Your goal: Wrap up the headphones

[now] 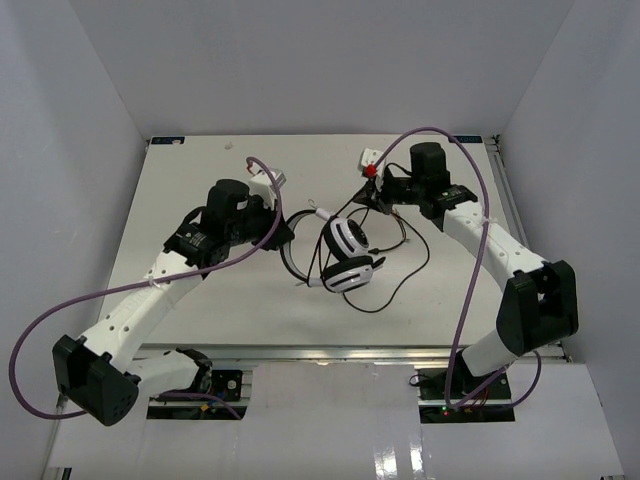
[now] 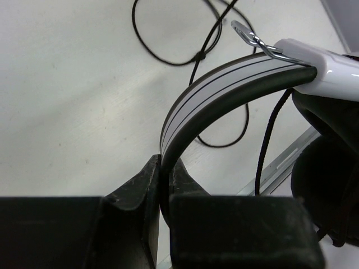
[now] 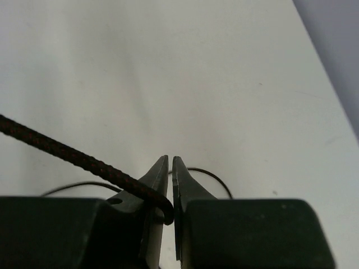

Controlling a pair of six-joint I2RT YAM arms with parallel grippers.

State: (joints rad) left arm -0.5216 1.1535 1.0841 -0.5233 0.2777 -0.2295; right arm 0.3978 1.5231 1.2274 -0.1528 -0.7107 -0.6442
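Above the worktop (image 1: pixel 250 310) the headphones (image 1: pixel 345 240) are hanging near the middle, and the wrapping is looking partly done: most of the thin black cord (image 1: pixel 427 258) is lying in slack loops on the right of the earcups (image 1: pixel 348 272) and beyond them, and some turns of it are showing around the headset. Judging from this, part of the winding is still waiting to be done. The headband (image 2: pixel 224 84) is arching away on the left of the earcups, and the left end effector (image 2: pixel 165 165) is pressing its fingers together on that band, pinching its edge and holding the headset steady. Beyond the earcups, the right end effector (image 3: pixel 170 162) is standing with its fingers almost together, only a narrow slit between them, and a braided stretch of cord is running into that slit low down, apparently nipped there.
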